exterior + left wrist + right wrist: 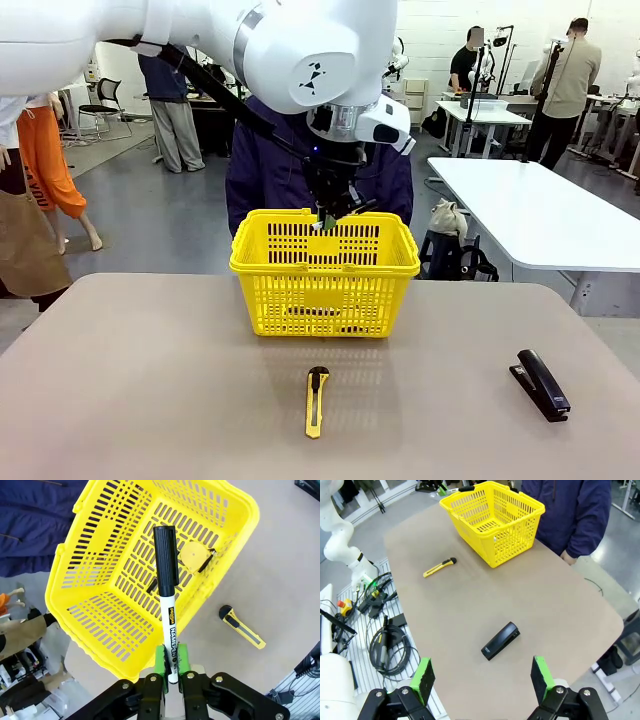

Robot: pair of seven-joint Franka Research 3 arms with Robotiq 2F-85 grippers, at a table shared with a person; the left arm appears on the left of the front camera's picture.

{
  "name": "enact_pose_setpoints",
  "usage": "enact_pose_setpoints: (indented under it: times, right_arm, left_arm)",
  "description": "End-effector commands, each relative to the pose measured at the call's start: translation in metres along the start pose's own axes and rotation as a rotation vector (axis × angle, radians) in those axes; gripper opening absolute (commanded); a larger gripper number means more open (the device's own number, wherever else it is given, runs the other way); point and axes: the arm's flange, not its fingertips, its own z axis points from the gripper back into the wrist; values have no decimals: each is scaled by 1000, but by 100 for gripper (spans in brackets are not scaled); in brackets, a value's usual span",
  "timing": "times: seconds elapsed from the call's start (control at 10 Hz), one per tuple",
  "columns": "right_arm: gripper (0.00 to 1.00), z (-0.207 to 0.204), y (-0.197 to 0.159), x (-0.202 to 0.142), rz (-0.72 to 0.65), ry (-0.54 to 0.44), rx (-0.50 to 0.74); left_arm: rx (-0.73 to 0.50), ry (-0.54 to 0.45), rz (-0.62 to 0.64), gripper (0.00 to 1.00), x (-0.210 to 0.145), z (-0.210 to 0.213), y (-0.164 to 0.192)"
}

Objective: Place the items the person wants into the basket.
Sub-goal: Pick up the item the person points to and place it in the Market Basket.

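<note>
My left gripper (170,667) is shut on a white marker (170,630) with a black cap, held above the open yellow basket (100,540). Inside the basket lie a yellow tape measure (193,556) and a thin black pen (151,585). In the front view the left gripper (335,212) hangs just over the basket's (325,300) far rim. A person in a dark purple jacket (255,175) stands behind the basket. My right gripper (482,680) is open, high above the table's edge, with nothing between its fingers.
A yellow-and-black utility knife (316,400) lies in front of the basket. A black stapler (541,384) rests at the table's right. Cables and boxes (375,630) lie on a ribbed metal platform beside the table. Another white table (540,210) stands to the right.
</note>
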Motion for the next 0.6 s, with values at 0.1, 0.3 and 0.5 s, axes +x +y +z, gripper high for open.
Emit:
enact_pose_setpoints:
  times: [0.1, 0.3, 0.5]
  right_arm:
    - [100, -1, -1, -1, 12, -32, 7]
    - [100, -1, -1, -1, 12, -32, 7]
    - [100, -1, -1, -1, 12, -32, 7]
  left_arm:
    - [-23, -11, 22, 11, 3, -45, 23]
    - [-33, -5, 35, 11, 1, -75, 33]
    - [-76, 44, 56, 11, -1, -112, 39]
